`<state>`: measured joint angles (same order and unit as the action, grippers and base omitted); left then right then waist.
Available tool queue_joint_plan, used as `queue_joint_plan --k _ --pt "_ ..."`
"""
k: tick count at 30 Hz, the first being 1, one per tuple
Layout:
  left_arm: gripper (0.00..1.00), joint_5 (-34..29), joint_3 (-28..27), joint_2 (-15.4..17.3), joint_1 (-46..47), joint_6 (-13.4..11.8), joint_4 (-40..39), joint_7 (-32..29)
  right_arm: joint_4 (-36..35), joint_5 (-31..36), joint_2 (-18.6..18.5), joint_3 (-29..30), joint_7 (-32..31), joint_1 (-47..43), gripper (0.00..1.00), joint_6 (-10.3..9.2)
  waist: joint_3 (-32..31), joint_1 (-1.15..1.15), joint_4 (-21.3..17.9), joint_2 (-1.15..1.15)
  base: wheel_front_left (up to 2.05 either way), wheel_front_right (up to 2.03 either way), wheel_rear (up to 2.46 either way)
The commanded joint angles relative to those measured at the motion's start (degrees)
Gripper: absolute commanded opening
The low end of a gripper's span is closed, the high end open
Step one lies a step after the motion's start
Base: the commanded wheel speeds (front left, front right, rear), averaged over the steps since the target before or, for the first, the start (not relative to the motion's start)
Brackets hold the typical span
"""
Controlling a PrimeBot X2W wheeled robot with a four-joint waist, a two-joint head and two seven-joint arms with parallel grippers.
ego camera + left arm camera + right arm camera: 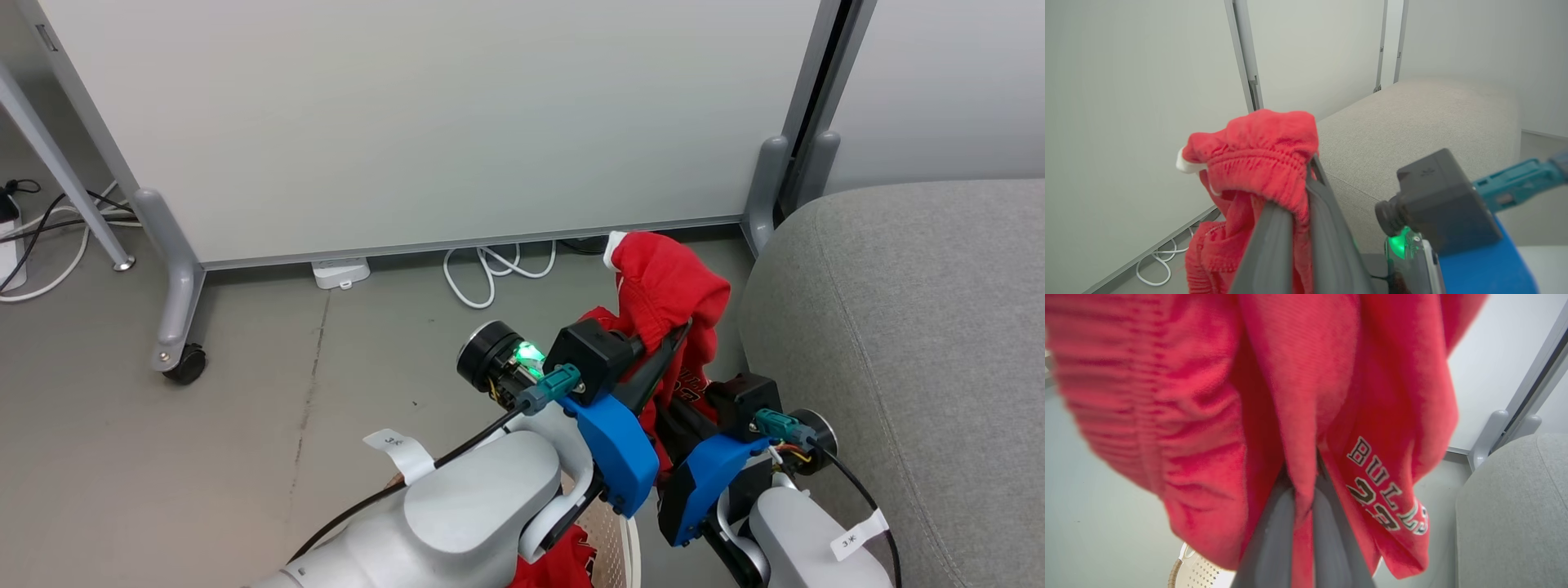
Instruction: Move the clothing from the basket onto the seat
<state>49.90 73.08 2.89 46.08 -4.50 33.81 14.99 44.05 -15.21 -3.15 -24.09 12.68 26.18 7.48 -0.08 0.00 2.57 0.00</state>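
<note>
Head view: left hand (671, 341) clenched on the red clothing (665, 282). The garment hangs above the floor (326, 425), just beside the grey seat (906, 327) and not on it. Right wrist view: right hand (1304, 486) pinches a fold of red fabric bearing printed lettering. The basket (1194, 571) rim shows below.
</note>
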Motion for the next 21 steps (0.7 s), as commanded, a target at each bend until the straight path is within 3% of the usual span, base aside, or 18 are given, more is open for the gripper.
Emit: queue_joint_plan --k 1,21 --pt "1.00 -0.51 -0.47 -0.01 -0.13 -0.16 -0.18 0.29 0.31 -0.13 0.09 -0.18 0.42 0.63 0.00 0.03 -0.03 0.00 -0.01 0.00 0.00 0.00 0.00" --pt "1.00 -3.33 -4.03 0.00 -2.66 -0.33 -0.55 0.29 0.76 -0.61 -0.18 0.74 1.18 1.26 0.00 0.03 -0.01 0.00 -0.06 0.00 0.00 0.00 0.00"
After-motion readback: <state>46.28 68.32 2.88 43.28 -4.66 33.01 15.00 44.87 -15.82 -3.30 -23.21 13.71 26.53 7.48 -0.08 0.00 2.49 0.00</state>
